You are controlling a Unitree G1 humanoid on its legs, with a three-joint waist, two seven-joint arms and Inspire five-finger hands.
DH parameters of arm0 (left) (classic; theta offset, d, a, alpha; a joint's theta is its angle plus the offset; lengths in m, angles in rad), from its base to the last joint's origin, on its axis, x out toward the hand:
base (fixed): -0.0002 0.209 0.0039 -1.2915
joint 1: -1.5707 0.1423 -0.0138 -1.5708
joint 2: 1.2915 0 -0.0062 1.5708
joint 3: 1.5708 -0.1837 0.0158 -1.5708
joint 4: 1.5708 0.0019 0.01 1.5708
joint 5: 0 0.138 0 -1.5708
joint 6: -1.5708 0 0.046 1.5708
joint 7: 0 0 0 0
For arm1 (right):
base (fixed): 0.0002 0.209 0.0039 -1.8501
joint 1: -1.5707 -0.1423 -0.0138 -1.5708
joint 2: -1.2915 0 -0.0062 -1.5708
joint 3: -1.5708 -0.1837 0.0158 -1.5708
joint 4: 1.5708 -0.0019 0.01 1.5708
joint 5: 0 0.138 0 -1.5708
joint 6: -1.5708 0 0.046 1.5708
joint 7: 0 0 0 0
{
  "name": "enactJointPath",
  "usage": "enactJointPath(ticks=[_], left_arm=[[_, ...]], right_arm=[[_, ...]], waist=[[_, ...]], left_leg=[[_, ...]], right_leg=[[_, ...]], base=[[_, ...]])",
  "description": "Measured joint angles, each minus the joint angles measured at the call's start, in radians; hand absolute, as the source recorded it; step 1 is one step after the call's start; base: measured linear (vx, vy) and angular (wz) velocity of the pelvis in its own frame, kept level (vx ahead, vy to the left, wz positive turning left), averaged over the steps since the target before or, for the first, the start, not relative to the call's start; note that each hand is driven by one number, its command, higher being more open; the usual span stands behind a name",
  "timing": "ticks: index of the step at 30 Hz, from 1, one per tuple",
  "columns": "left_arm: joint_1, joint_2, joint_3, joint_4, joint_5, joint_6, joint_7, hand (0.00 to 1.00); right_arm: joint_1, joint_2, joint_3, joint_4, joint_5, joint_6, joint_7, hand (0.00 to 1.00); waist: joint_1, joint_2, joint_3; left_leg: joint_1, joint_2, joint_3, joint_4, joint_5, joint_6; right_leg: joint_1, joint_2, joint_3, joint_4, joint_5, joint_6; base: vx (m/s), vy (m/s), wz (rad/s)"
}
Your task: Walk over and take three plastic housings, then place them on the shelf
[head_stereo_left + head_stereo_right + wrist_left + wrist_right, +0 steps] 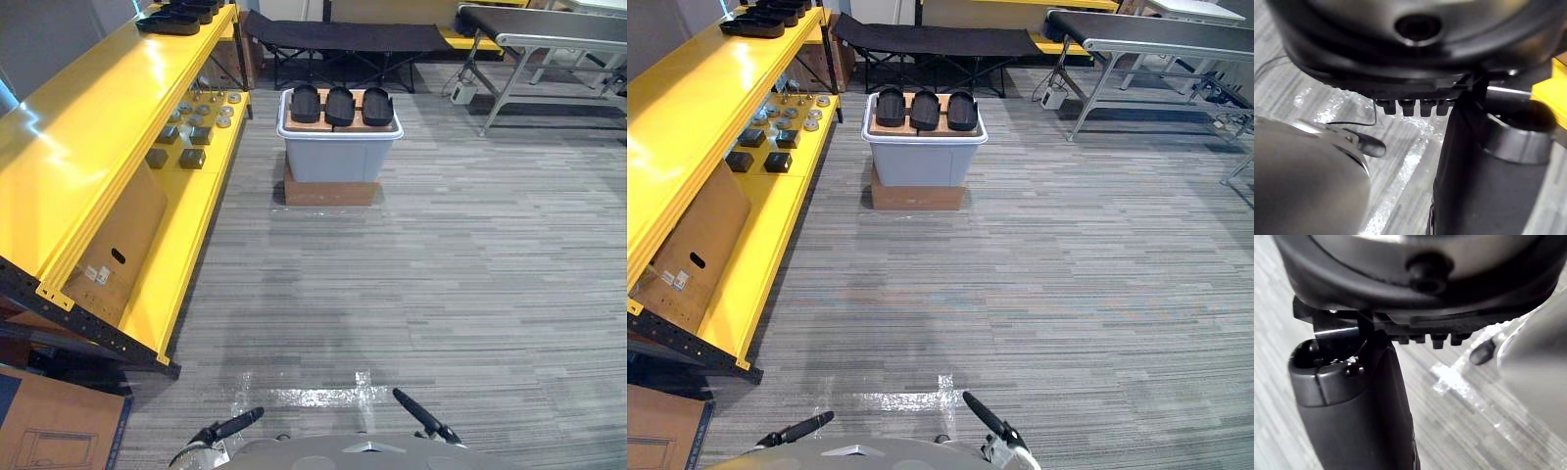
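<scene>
A long yellow metal shelf (88, 127) runs along the left of the pale grey plastic bin (338, 157). Similar black pieces (176, 20) lie on its top tier, beyond the bin's far-left corner. The left hand (1352, 63) hangs relaxed and empty, well short of the bin. The three black plastic housings (340, 106) sit side by side on a brown board (304, 125) on top of the bin, untouched. The bin rests on a flat cardboard box (328, 193). The right hand (1459, 308) also hangs slack and holds nothing.

The robot appears to be at the walking step, with nothing picked up yet. The next move probably calls for crossing the carpet towards the bin until the housings are within reach, then raising the hands over them.
</scene>
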Motion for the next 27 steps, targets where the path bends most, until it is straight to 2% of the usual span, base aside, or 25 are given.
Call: enactJointPath(ticks=[4,10,14,17,20,27], left_arm=[[-0.071,-0.031,-0.046,-0.110,-0.082,-0.006,0.018,1.00],[-0.120,-0.033,-0.053,-0.137,-0.109,-0.018,0.049,1.00],[-0.103,-0.033,-0.053,-0.137,-0.111,-0.009,0.047,1.00],[-0.082,-0.036,-0.050,-0.136,-0.175,-0.010,0.061,1.00],[-0.037,-0.043,-0.033,-0.131,-0.174,-0.015,0.065,1.00],[0.029,-0.051,0.029,-0.084,-0.170,-0.053,0.062,1.00]], right_arm=[[-0.032,-0.001,0.047,-0.084,0.003,-0.024,-0.011,1.00],[-0.043,-0.012,0.048,-0.095,0.022,-0.038,-0.018,1.00],[-0.041,-0.019,0.048,-0.095,0.017,-0.038,-0.017,1.00],[-0.031,-0.019,0.048,-0.099,0.013,-0.045,-0.039,1.00],[-0.004,-0.019,0.043,-0.122,0.029,-0.054,-0.054,1.00],[0.062,-0.020,-0.005,-0.120,0.009,-0.057,-0.050,1.00]], waist=[[-0.002,-0.003,0.001],[-0.005,-0.003,0.001],[-0.005,-0.003,0.001],[-0.005,-0.002,0.001],[-0.005,0.004,-0.002],[-0.005,0.008,-0.005]], left_leg=[[-0.015,-0.002,-0.002,-0.010,0.013,0.009],[-0.015,-0.005,0.002,-0.013,0.011,0.007],[-0.016,-0.006,0.007,-0.005,0.002,-0.007],[-0.024,-0.006,0.007,0.022,-0.012,-0.015],[-0.030,-0.007,0.012,0.047,-0.026,-0.008],[-0.029,-0.007,0.015,0.048,-0.019,0.006]], right_leg=[[-0.022,-0.002,-0.004,0.005,0.001,-0.001],[-0.028,-0.003,0.002,0.007,0.001,-0.002],[-0.028,-0.006,0.003,0.010,0.001,-0.002],[-0.028,-0.009,0.004,0.019,0.001,-0.002],[-0.028,-0.011,0.010,0.021,0.001,-0.002],[-0.033,-0.011,0.011,0.034,-0.003,-0.007]], base=[[-0.04,-0.012,0.02],[0.01,-0.008,-0.02],[0.00,0.000,0.00],[-0.01,-0.005,-0.01],[-0.04,-0.012,-0.06],[-0.07,-0.018,-0.02]])
